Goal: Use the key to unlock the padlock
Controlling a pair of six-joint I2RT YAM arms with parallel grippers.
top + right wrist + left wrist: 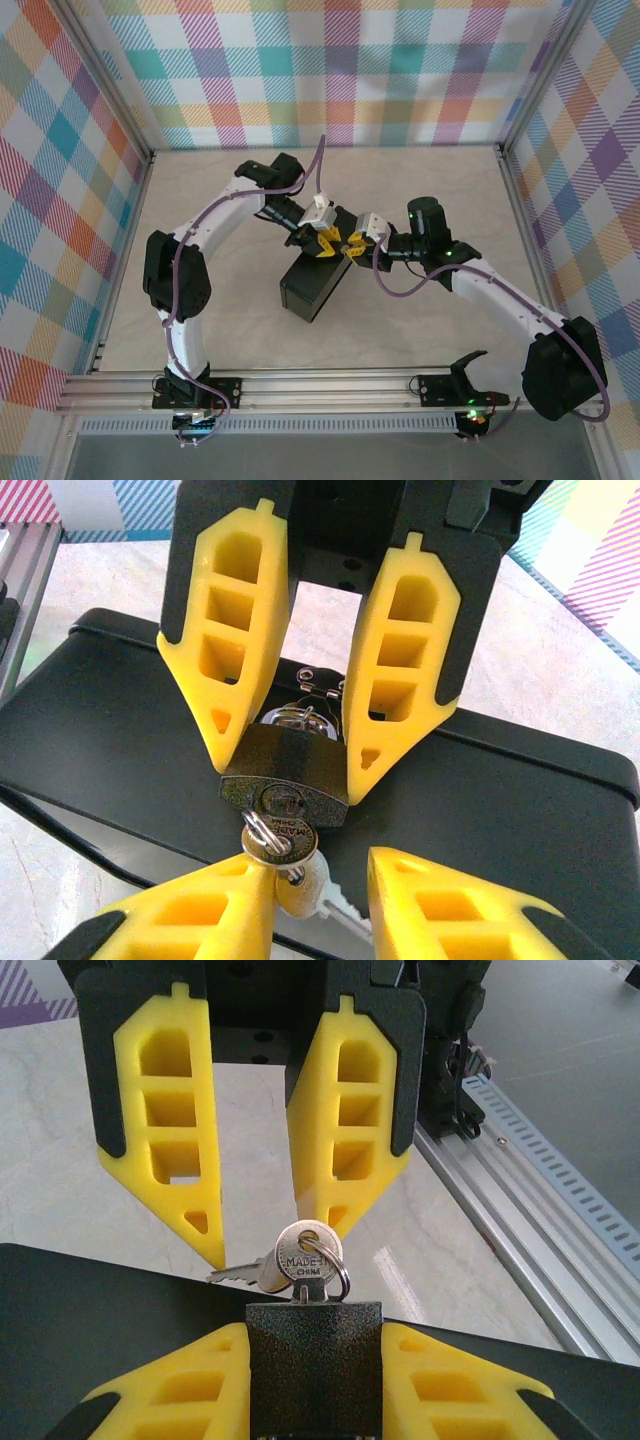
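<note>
Left gripper pinches stiff brassy metal padlock point(285, 780); right gripper spread around thin grey key point(303, 1257). Key looks light, slippery; grip its flat head.

Left arm point(215, 218) and right arm point(500, 292): white tube links, bulky black joint housings. Purple cable point(318, 165) loops along each. Small green light point(449, 254) on the right arm. Left gripper point(322, 241) and right gripper point(357, 241): yellow wedge fingers point(170, 1110), rectangular cut-outs, black backing.
</note>
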